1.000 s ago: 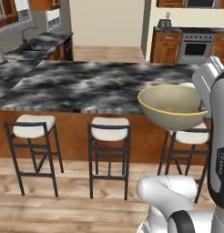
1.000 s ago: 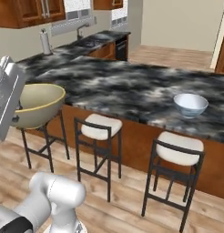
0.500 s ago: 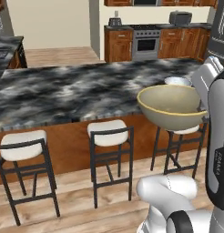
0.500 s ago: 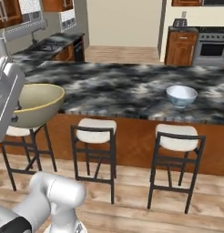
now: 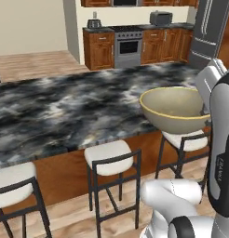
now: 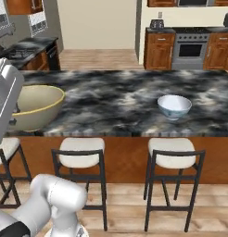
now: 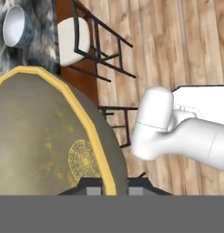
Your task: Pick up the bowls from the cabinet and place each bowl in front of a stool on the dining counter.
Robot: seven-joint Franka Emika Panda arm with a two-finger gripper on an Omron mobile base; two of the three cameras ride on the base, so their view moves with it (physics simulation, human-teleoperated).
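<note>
Your gripper (image 7: 111, 187) was clamped on the rim of the olive bowl (image 5: 174, 109), one finger inside the wall and one outside. You held that bowl upright, mouth facing up, in the air at the near edge of the dining counter (image 6: 111, 97), above a stool (image 5: 187, 139). Being round, it had no long axis. The white bowl (image 6: 174, 106) sat upright on the counter, behind another stool (image 6: 174, 153).
</note>
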